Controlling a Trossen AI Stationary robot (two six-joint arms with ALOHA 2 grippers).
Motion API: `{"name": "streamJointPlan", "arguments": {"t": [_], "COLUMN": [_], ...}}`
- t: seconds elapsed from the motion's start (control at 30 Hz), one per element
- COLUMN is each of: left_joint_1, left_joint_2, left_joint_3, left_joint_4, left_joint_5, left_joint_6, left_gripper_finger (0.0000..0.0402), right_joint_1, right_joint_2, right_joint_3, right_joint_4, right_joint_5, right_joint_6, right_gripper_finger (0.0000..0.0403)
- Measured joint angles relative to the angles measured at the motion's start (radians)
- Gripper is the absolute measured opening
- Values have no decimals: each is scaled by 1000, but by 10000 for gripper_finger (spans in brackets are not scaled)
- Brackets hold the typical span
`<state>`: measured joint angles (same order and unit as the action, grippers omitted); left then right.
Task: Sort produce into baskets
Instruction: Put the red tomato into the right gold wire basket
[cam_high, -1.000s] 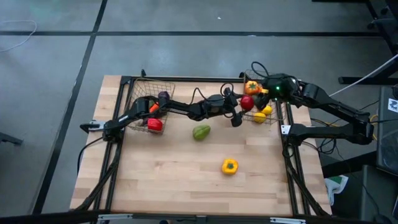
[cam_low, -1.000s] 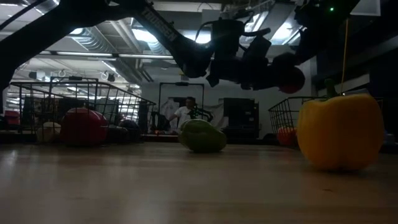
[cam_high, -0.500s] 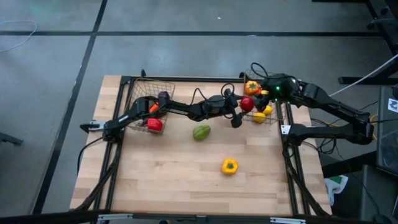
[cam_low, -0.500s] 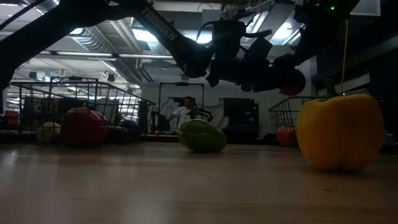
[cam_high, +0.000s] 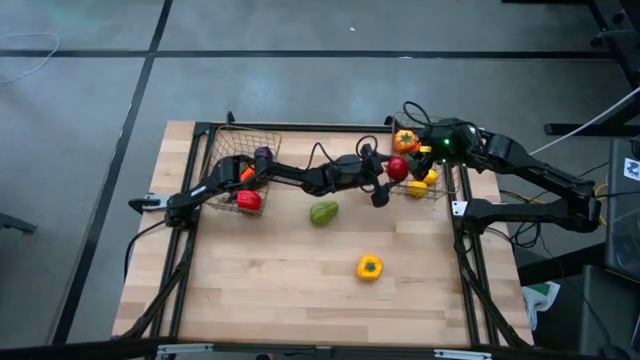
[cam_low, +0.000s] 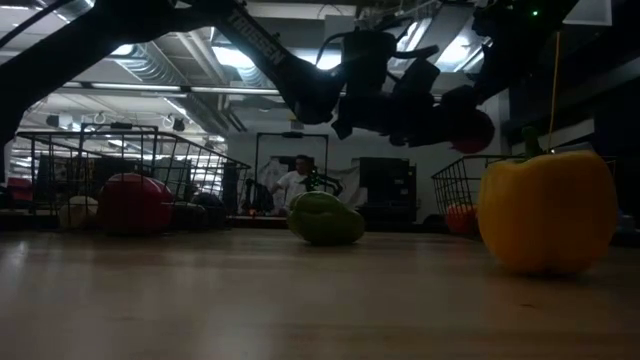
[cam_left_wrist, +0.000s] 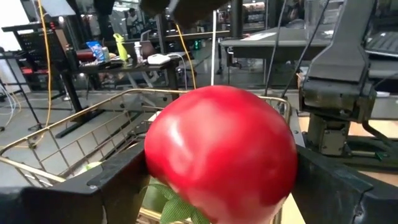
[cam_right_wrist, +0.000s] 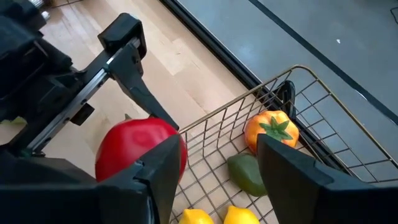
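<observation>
left fingers (cam_left_wrist: 217, 186) grip the red pepper (cam_high: 397, 167), raised at the near rim of the right basket (cam_right_wrist: 261, 102). right fingers (cam_right_wrist: 214, 171) stand partly open, holding nothing, above that basket's orange pepper (cam_right_wrist: 271, 132) and lemons (cam_right_wrist: 211, 216).

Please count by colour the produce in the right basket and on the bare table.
Orange: 1, in basket
Green: 2, one in basket, one on table
Yellow: 3, two in basket, one on table
Total: 6
</observation>
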<state>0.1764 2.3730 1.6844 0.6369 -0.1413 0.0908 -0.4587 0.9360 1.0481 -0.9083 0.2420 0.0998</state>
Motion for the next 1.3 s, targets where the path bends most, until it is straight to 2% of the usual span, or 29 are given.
{"name": "streamJointPlan", "arguments": {"t": [0.27, 0.53, 1.1, 1.3], "left_joint_1": [2, 9, 18, 23], "left_joint_2": [0, 0, -1, -1], "left_joint_3": [0, 0, 0, 0], "left_joint_4": [-1, -5, -54, -60], "left_joint_5": [7, 93, 134, 136], "left_joint_6": [-9, -23, -46, -59], "left_gripper_finger": [331, 331, 331, 367], "right_joint_1": [0, 0, 0, 0], "right_joint_2": [0, 0, 0, 0], "right_joint_3": [0, 0, 0, 0], "right_joint_4": [0, 0, 0, 0], "right_joint_5": [0, 0, 0, 0], "right_joint_6": [-1, -1, -1, -1], "right_gripper_finger": [209, 209, 209, 209]}}
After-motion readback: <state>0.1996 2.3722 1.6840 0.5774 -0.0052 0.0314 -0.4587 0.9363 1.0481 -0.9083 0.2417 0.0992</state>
